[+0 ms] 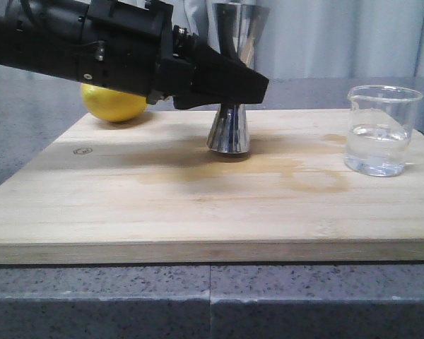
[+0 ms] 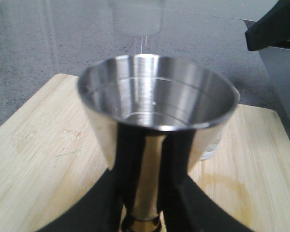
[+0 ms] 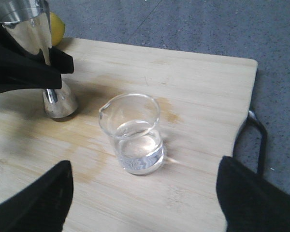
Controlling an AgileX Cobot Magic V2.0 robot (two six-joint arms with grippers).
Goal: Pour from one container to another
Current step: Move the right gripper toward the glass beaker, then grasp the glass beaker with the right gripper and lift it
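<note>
Steel jigger (image 1: 230, 106) stands upright on its lower cone near the middle of the wooden board (image 1: 162, 212), which lies on the speckled grey worktop (image 1: 92, 300). Its hourglass body carries a thin gold band at the waist, seen low in the left wrist view, and the wide upper cup (image 2: 157, 96) looks nearly empty there, with only a glint at the bottom. The left gripper (image 1: 251, 88) reaches in from the left at the height of the jigger's narrow waist; its black fingers (image 2: 176, 169) sit on either side of the waist and look closed onto it, with no gap visible between pad and metal. The glass beaker (image 1: 381, 131) stands upright on the board well to the right of the jigger, apart from it, its pouring lip turned towards the jigger, and clear liquid fills roughly its lower half. The right gripper (image 3: 145, 193) is spread wide and holds nothing: its two dark fingers (image 3: 34, 198) show at either lower corner of the right wrist view, with the beaker (image 3: 133, 133) between and beyond them, untouched. A yellow lemon (image 1: 113, 102) rests at the far left corner of the board, partly hidden behind the left arm. Faint damp, brownish rings stain the wood (image 1: 304, 173) between jigger and beaker.
</note>
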